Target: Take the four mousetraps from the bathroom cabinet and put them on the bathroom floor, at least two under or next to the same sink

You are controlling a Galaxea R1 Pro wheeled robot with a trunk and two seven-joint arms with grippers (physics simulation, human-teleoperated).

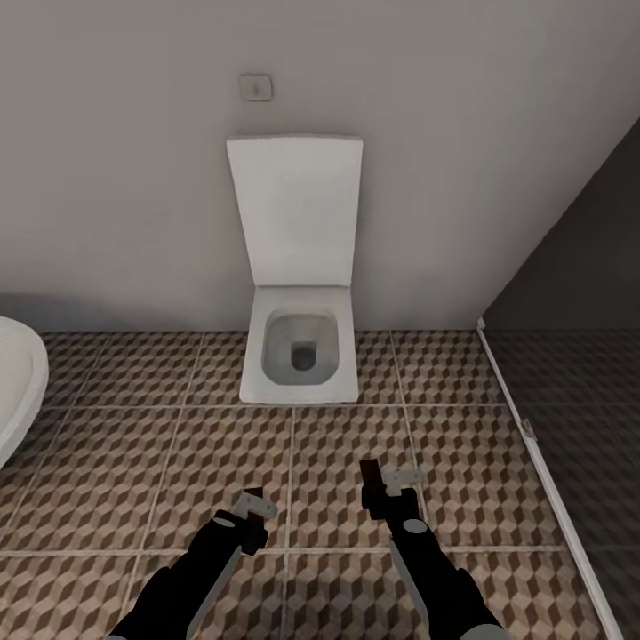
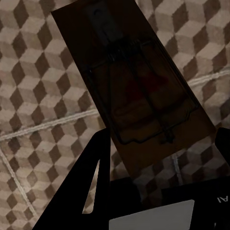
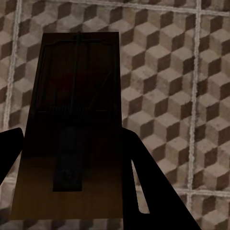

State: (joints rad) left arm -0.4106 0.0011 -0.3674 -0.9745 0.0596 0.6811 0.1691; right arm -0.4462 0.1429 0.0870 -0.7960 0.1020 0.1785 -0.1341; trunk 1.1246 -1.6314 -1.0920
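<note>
Two mousetraps are in your charge, one per arm, both held clear above the bathroom floor (image 1: 178,462).

Item one: mousetrap (image 2: 134,91), left arm. Your left wrist view shows a flat brown board with dark wire bow and red mark, the left gripper (image 2: 158,153) with its jaws clamped on one end, the rest projecting over the cube-pattern tiles.

Item two: mousetrap (image 3: 72,120), right arm. The right gripper (image 3: 72,158) has its jaws closed across the board's sides toward one end, the wire face turned to the camera.

In the head view both grippers sit low and near, left (image 1: 253,508) and right (image 1: 391,484), with floor beneath them.

Surroundings: white toilet (image 1: 300,351) with raised lid straight ahead against the far wall; a curved white edge, probably the sink (image 1: 18,391), at far left; a dark partition (image 1: 578,356) at right.

Handling, by judgement: each board is likely light, stiff and thin, so an edge pinch on the bare wood suits it. Keep off the wire and spring, which could shift under pressure. Such a flat piece may pivot in the jaws; lower it close to the tiles before you release.
</note>
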